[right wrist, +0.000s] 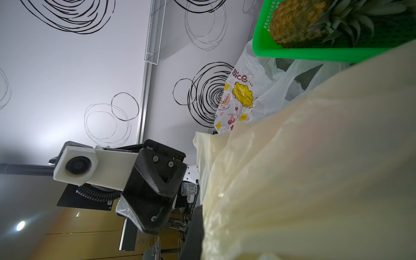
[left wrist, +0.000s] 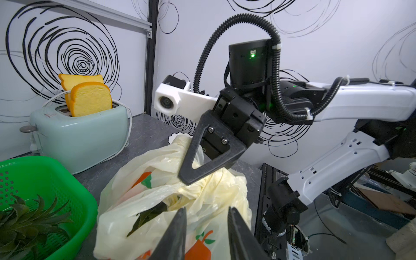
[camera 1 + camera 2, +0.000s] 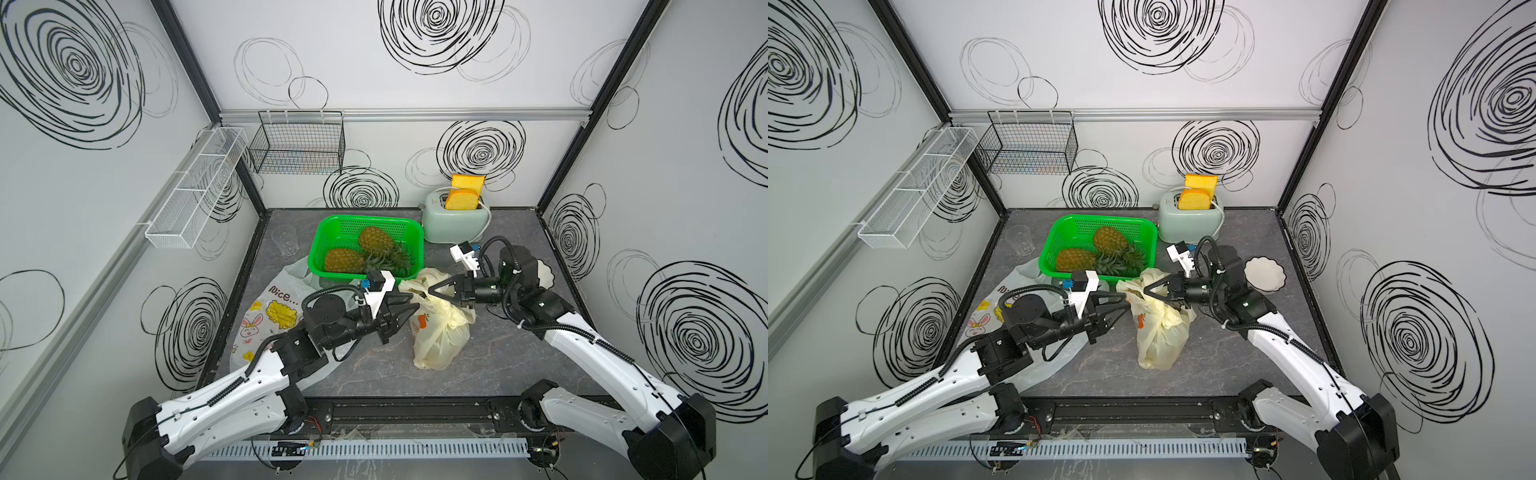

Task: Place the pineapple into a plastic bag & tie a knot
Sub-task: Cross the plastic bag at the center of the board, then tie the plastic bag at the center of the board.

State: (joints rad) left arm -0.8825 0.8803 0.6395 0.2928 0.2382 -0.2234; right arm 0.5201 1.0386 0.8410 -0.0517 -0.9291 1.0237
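Observation:
A pale yellow plastic bag with orange fruit prints stands mid-table, and the pineapple's green leaves show through its mouth. My right gripper is shut on the bunched plastic at the bag's top, also visible in the left wrist view. The bag fills the lower right of the right wrist view and hides most of the jaws; one dark finger lies against it. My left gripper is open just left of the bag's top, with nothing between its fingers.
A green basket behind the bag holds two more pineapples. A printed clear bag lies under my left arm. A toaster with bread stands at the back, a glass cup at back left, a white bowl at right.

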